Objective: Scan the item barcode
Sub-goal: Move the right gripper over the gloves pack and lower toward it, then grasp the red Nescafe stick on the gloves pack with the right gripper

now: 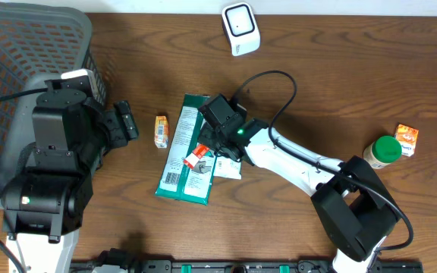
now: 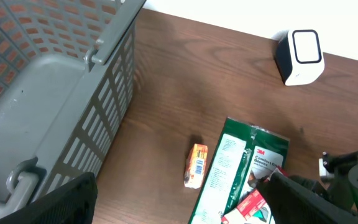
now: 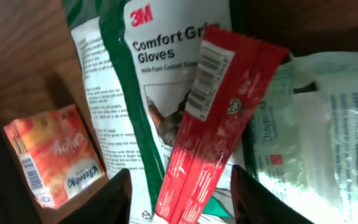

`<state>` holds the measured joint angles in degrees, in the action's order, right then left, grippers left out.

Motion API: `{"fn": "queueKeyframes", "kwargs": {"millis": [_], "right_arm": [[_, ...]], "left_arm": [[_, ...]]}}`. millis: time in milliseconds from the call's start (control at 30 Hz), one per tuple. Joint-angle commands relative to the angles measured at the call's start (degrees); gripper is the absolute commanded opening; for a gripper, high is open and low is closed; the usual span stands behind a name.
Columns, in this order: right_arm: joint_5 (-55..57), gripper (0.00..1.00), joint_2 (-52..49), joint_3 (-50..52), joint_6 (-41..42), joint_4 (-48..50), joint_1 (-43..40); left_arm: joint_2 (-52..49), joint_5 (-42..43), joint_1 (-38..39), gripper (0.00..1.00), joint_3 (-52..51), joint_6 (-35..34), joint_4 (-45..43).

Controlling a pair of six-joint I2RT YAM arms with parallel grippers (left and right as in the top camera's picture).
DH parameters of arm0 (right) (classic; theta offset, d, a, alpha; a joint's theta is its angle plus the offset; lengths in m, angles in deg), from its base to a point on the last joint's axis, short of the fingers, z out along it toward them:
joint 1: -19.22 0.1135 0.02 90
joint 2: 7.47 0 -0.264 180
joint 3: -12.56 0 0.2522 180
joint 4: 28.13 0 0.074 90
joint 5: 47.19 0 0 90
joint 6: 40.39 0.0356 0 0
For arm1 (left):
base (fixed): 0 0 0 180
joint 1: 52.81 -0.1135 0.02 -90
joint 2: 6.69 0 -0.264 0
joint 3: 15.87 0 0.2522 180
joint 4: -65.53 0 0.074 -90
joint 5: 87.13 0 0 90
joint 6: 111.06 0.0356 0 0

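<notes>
- Step in hand: picking the red packet [image 3: 210,118] off the green glove pack [image 1: 180,152], near the middle of the table [image 1: 317,91].
- The right fingers [image 3: 120,199] straddle the packet's lower end; I cannot tell whether they grip it or only flank it.
- The left fingers [image 2: 61,202] stand wide with nothing between them, at 9 o'clock beside the basket [image 1: 21,68].
- Next, I judge: close firmly, lift, then carry the packet toward 1 o'clock and turn its barcode to face the scanner [image 1: 240,29].
</notes>
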<state>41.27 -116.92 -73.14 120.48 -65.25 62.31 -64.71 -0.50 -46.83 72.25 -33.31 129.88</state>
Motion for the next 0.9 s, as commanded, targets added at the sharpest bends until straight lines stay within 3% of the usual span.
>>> {"fn": "queueKeyframes", "kwargs": {"millis": [0,300,433,600,867], "right_arm": [[3.21,0.50,-0.68,0.50,3.78,-0.17,1.18],[4.72,0.49,-3.13,0.50,4.98,0.72,2.23],[5.46,0.35,-5.03,0.50,5.31,1.18,2.43],[7.89,0.04,-5.20,0.48,2.29,0.17,1.92],[10.08,0.01,1.14,0.48,-12.41,0.13,1.18]], "left_arm": [[0.02,-0.35,-0.35,0.87,0.55,-0.33,-0.02],[0.02,-0.33,-0.35,0.87,0.55,-0.33,-0.02],[0.02,-0.33,-0.35,0.87,0.55,-0.33,-0.02],[0.02,-0.33,-0.35,0.87,0.55,-0.33,-0.02],[0.02,-0.33,-0.35,0.87,0.55,-0.33,-0.02]]}}
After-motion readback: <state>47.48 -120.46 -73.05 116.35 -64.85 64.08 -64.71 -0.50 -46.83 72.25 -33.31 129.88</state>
